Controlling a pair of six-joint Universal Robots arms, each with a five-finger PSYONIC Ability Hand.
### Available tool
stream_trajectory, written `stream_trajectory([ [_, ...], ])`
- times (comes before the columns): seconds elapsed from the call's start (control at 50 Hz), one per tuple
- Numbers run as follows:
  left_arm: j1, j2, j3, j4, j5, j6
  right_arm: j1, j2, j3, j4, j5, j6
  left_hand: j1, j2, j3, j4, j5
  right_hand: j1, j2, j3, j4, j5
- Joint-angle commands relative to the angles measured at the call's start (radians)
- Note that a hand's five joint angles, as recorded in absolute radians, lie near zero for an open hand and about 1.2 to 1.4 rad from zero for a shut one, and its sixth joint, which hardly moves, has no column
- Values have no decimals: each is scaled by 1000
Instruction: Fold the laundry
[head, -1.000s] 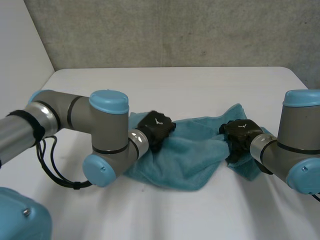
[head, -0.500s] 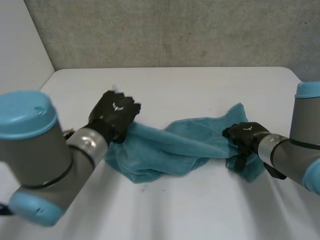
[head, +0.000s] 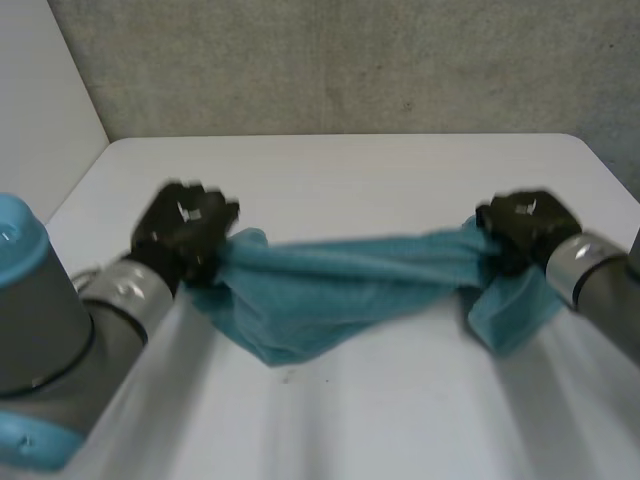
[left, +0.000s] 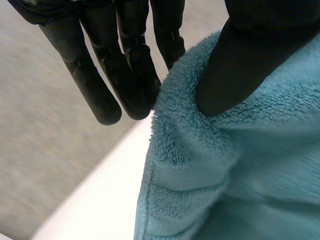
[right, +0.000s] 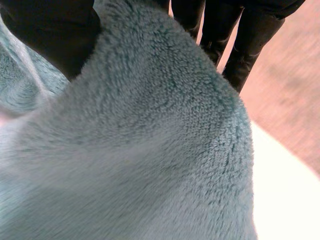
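Fingers (left: 125, 75) of the left hand (head: 185, 232) and right hand (head: 525, 228) pinch opposite ends of the towel (head: 330, 285), stretched between them over the counter (head: 330, 170); keep tension even and lower it flat.

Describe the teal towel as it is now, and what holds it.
The towel is teal, of thick fluffy pile with a flat ribbed band near its hem. It hangs stretched between the two hands over the white table: the left hand pinches one end between thumb and fingers, the right hand grips the other. Its top edge runs nearly straight, the middle sags in a point towards the table, and a loose flap hangs below the right hand.
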Motion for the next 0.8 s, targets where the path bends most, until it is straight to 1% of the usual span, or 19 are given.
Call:
stream_trajectory([
  [0.02, 10, 96, 192, 62, -22, -103, 8, -66, -241, 12, 5, 25, 256, 199, 202, 201, 279, 447, 222, 218, 214, 260],
  [0.12, 16, 210, 175, 59, -27, -185, 5, -121, -252, 82, -1, 20, 256, 199, 202, 201, 279, 447, 222, 218, 214, 260],
  [0.18, 19, 287, 122, 56, -24, -202, 0, -147, -261, 202, -26, 19, 256, 199, 202, 201, 279, 447, 222, 218, 214, 260],
  [0.26, 21, 362, 42, 57, -19, -199, -18, -161, -290, 386, -99, 7, 256, 199, 202, 201, 279, 447, 222, 218, 214, 260],
  [0.3, 21, 378, 17, 53, -19, -200, -42, -161, -304, 455, -132, -13, 256, 199, 202, 201, 279, 447, 222, 218, 214, 260],
  [0.32, 21, 382, 6, 51, -19, -200, -73, -161, -316, 519, -162, -44, 256, 199, 202, 201, 279, 447, 222, 218, 214, 260],
  [0.38, 21, 379, -38, 56, -16, -202, -118, -147, -333, 592, -207, -98, 256, 199, 202, 201, 279, 447, 222, 218, 214, 260],
  [0.4, 21, 376, -49, 57, -16, -202, -137, -124, -350, 619, -231, -118, 256, 199, 202, 201, 279, 447, 222, 218, 214, 260],
  [0.46, 25, 355, -86, 59, -16, -200, -150, -39, -385, 624, -247, -130, 256, 199, 202, 201, 279, 447, 222, 218, 214, 260],
  [0.48, 25, 338, -90, 62, -16, -202, -151, 32, -417, 624, -248, -129, 256, 199, 202, 201, 279, 447, 222, 218, 214, 260],
  [0.54, 25, 217, -98, 65, -18, -200, -147, 135, -471, 633, -245, -130, 256, 199, 202, 201, 279, 447, 222, 218, 214, 260],
  [0.58, 16, 131, -87, 65, -19, -199, -144, 238, -523, 638, -236, -135, 256, 199, 202, 201, 279, 447, 222, 218, 214, 260],
  [0.62, 16, 103, -86, 66, -19, -199, -144, 311, -564, 642, -222, -139, 256, 199, 202, 201, 279, 447, 222, 218, 214, 260],
  [0.64, 14, 57, -74, 71, -19, -199, -144, 378, -613, 647, -201, -139, 256, 199, 202, 201, 279, 320, 95, 91, 87, 133],
  [0.7, 14, -38, -29, 91, -22, -194, -144, 465, -695, 656, -149, -132, 256, 199, 202, 201, 279, -68, -293, -297, -301, -255],
  [0.72, 14, -76, -5, 103, -22, -194, -141, 504, -742, 659, -108, -126, 256, 199, 202, 201, 279, -156, -381, -385, -389, -343],
  [0.76, 24, -105, 20, 109, -22, -194, -130, 525, -772, 650, -71, -121, 256, 199, 202, 201, 279, -312, -536, -541, -545, -499],
  [0.78, 25, -118, 31, 111, -24, -194, -110, 526, -782, 638, -42, -110, 256, 199, 202, 201, 279, -513, -738, -742, -746, -700],
  [0.8, 28, -138, 52, 114, -24, -194, -98, 525, -783, 627, -31, -100, 256, 199, 202, 201, 279, -567, -792, -797, -800, -755],
])
